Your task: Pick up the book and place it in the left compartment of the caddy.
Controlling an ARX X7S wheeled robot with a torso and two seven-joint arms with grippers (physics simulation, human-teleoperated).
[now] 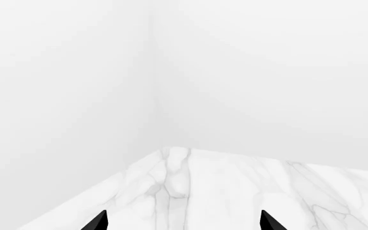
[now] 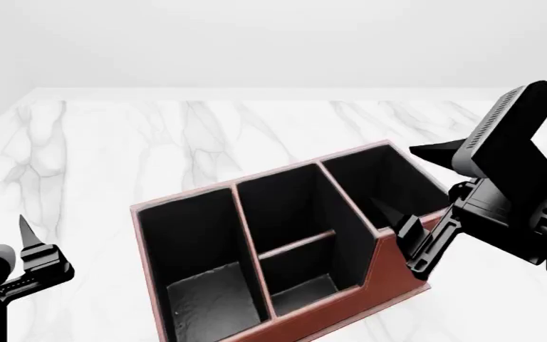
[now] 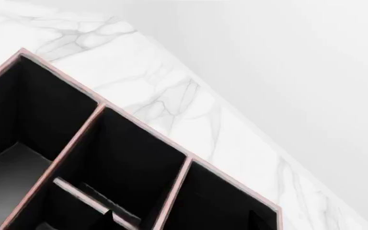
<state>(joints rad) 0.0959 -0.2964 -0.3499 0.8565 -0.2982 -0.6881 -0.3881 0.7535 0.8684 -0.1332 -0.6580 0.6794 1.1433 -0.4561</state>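
The right gripper [image 2: 402, 228] hangs over the caddy's [image 2: 402, 267] tall end at four o'clock, fingers spread and empty; the left gripper [image 2: 36, 253] waits at eight o'clock, parted, holding nothing. White marble table [image 2: 112, 142] meets pale walls. The reddish-brown caddy's black-lined left compartment [image 2: 202, 285] shows a grey floor; the book is out of sight.

Bright, even, diffuse light fills all three views, with no single source to be made out. The white marble table [image 2: 254, 135] and the pale walls nearly merge, most washed out in the left wrist view. Shadows are faint; only the caddy [image 2: 397, 263] shows deep black interiors, with a soft grey sheen on its floor toward 7 o'clock. Edges render fairly crisp, save in the softly blurred right wrist view, without visible distortion.
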